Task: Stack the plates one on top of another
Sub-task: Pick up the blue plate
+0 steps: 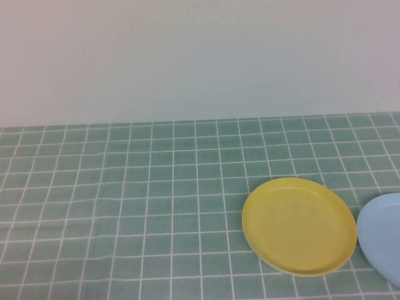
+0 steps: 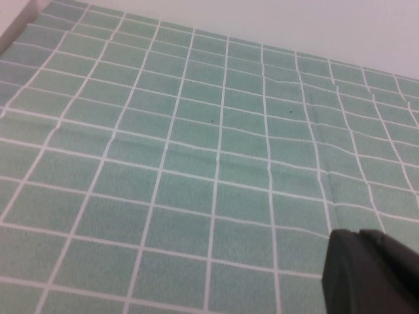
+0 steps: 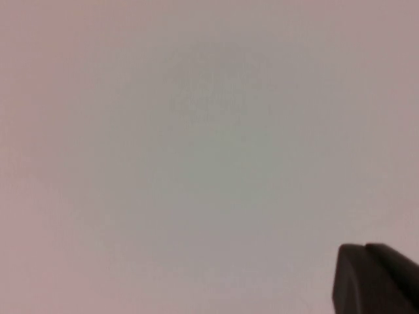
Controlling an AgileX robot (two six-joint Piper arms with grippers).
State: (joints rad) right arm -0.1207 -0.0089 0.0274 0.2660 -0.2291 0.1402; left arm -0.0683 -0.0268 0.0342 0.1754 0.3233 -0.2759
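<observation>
A yellow plate (image 1: 299,225) lies on the green checked cloth at the front right in the high view. A light blue plate (image 1: 382,235) lies just right of it, cut off by the picture's edge, with a narrow gap between them. A thin pale rim shows under the yellow plate's near left edge; I cannot tell whether it is the white plate, which shows nowhere else. Neither arm shows in the high view. My left gripper (image 2: 360,234) is shut and empty, over bare cloth. My right gripper (image 3: 363,247) is shut and empty, facing a blank pale surface.
The green checked tablecloth (image 1: 125,200) covers the table and has some creases (image 2: 196,147). A plain pale wall (image 1: 200,56) stands behind the table's far edge. The table's left edge (image 2: 16,23) shows in the left wrist view.
</observation>
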